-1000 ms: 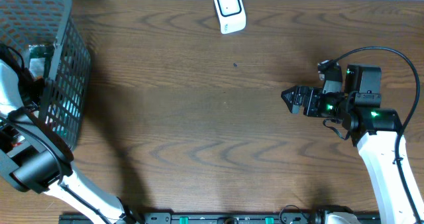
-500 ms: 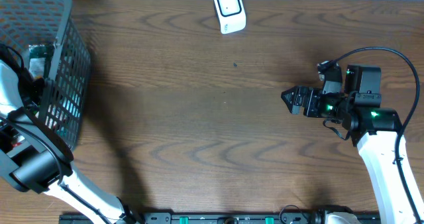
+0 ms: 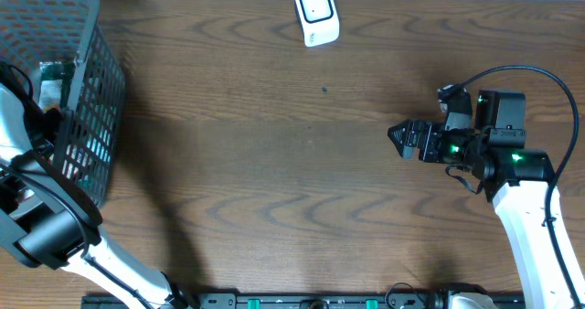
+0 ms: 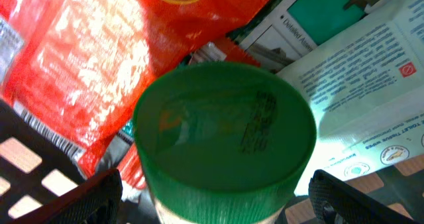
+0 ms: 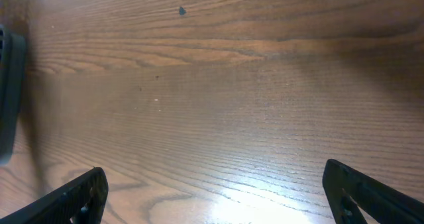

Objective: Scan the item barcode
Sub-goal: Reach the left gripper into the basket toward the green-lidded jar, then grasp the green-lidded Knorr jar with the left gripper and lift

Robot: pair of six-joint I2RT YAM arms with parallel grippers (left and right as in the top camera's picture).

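A container with a round green lid (image 4: 225,131) fills the left wrist view, lying among packets inside the grey basket (image 3: 91,99). My left gripper (image 4: 215,197) is open. Its two dark fingers (image 4: 93,197) stand on either side of the lid, with a gap showing on each side. In the overhead view the left arm (image 3: 27,117) reaches into the basket and the gripper itself is hidden. The white barcode scanner (image 3: 316,14) sits at the table's far edge. My right gripper (image 3: 402,137) hovers open over bare wood at the right, with nothing between its fingers (image 5: 73,197).
Around the green-lidded container lie a red crinkled packet (image 4: 99,52) and a white printed box (image 4: 358,65). The wooden table (image 3: 292,163) stretches between the basket at far left and the right arm (image 3: 521,190).
The left arm has shifted very slightly at the basket. The right arm has not moved.
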